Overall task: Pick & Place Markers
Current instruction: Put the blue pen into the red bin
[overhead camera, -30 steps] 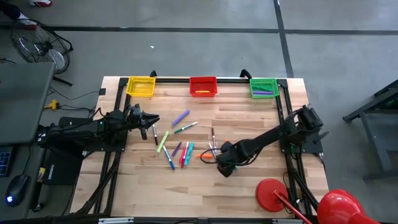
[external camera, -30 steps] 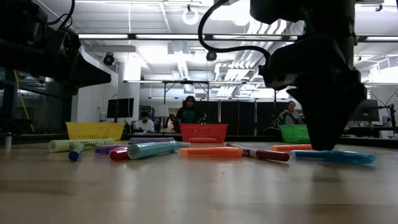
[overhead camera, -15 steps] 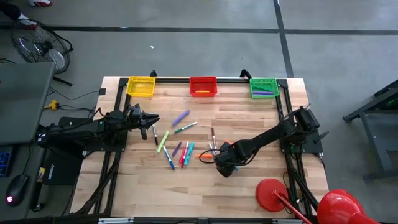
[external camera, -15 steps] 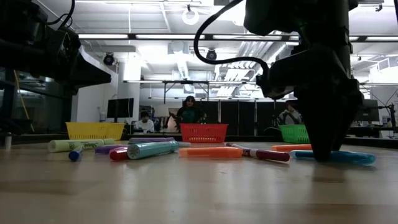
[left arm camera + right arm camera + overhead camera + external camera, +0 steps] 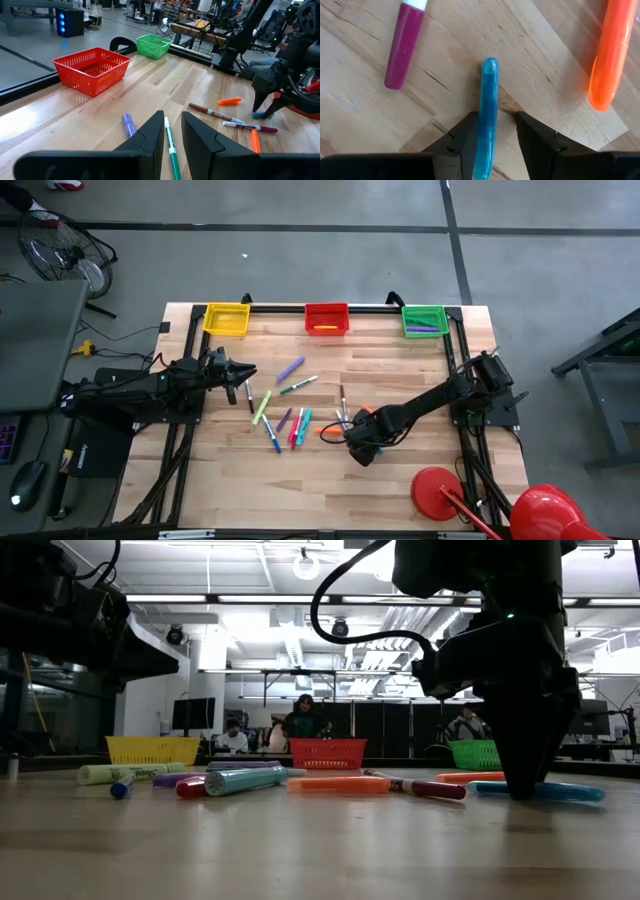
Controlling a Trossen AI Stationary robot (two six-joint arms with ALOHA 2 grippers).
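My high cam looks straight down; low cam level across table; both share red basket.

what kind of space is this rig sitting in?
Looks like a shared robotics lab or workshop, not a home. The low view shows exposed ceiling ducts and strip lights, with people seated at benches behind the wooden table. The high view shows bare concrete floor.

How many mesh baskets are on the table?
3, along the table's far edge: the yellow basket toward the left arm's side, the red basket in the middle, the green basket toward the right arm's side.
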